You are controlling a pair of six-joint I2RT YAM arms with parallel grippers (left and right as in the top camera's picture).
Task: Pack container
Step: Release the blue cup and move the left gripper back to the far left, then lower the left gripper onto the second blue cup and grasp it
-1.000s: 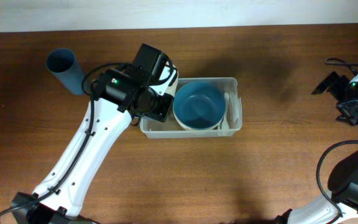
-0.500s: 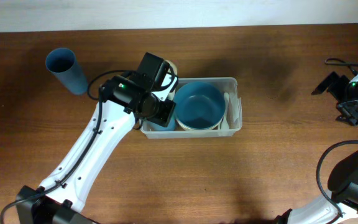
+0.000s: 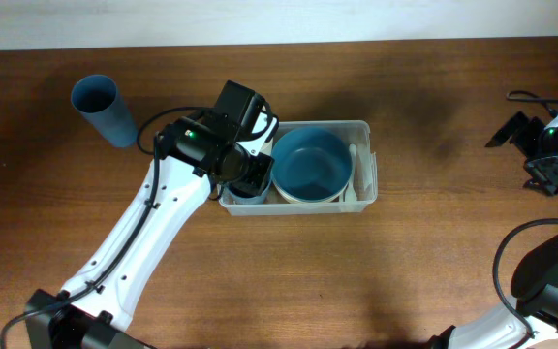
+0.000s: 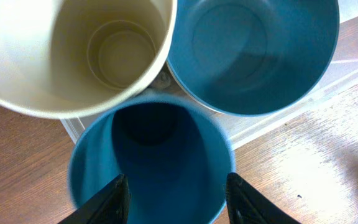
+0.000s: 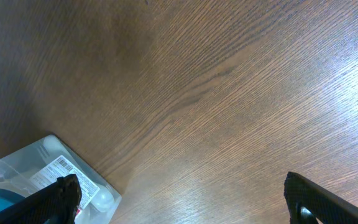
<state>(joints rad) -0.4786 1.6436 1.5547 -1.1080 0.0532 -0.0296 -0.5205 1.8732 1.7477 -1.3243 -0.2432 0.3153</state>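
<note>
Two cups fill the left end of the container [image 3: 361, 160], mid-frame; the left gripper [image 4: 176, 202], fingers spread, straddles the blue cup [image 4: 151, 165] beside the cream cup [image 4: 79, 53]; best lifted straight up, clear of rims; right gripper [image 5: 182, 199] open, idle.

You'll find the bowl [image 3: 308, 165] in the container [image 3: 364, 184]; two cups [image 4: 148, 162] at its 9 o'clock, another cup [image 3: 102, 109] far beyond.

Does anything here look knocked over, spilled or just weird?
Nothing spilled or broken. One blue cup stands alone at the table's far left, outside the container, which already holds a blue bowl and cups.
</note>
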